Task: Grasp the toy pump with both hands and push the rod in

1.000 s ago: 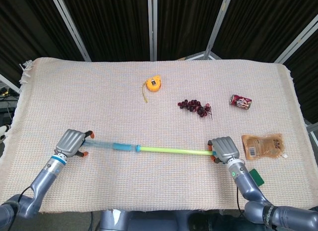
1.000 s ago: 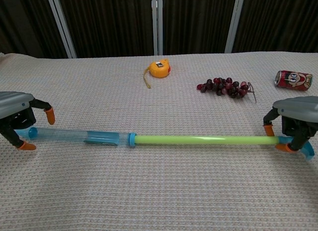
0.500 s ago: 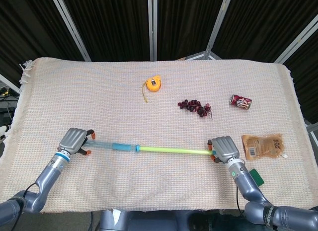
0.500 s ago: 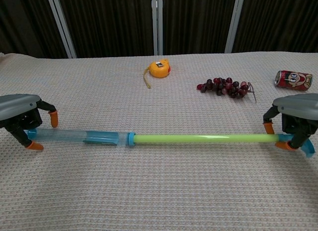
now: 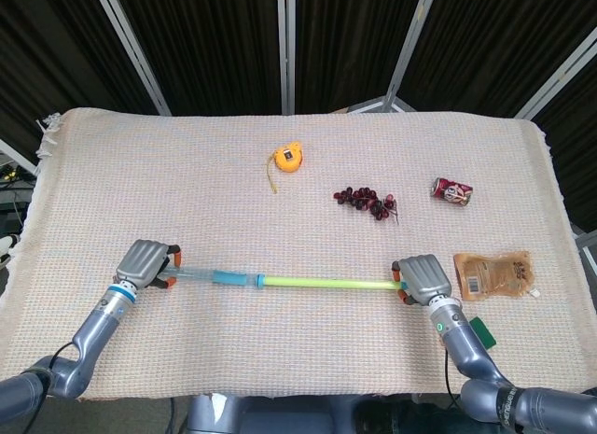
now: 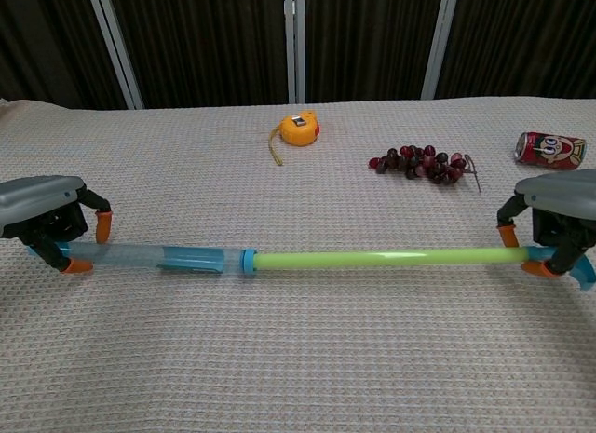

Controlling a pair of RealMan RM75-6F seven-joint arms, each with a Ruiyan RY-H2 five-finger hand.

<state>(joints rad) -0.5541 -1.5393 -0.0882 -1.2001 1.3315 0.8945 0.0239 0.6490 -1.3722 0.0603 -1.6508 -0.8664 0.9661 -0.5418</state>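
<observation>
The toy pump lies across the near part of the cloth, with its clear blue barrel (image 6: 158,257) to the left and its long green rod (image 6: 372,259) drawn far out to the right. My left hand (image 6: 45,214) is curled around the barrel's left end, with orange fingertips (image 6: 102,224) on both sides of the tube. My right hand (image 6: 559,214) grips the rod's far end, where a blue handle piece (image 6: 587,271) sticks out. From the head camera the left hand (image 5: 145,263) and right hand (image 5: 424,277) cap the two ends of the pump.
Further back lie an orange tape measure (image 5: 287,158), a bunch of dark grapes (image 5: 366,201) and a red can (image 5: 452,190) on its side. A brown pouch (image 5: 492,273) lies just right of my right hand. A green object (image 5: 481,331) sits near the table's front edge.
My left hand has slid right along the barrel and its fingers have closed in on the tube. The pump and my right hand have barely moved.
</observation>
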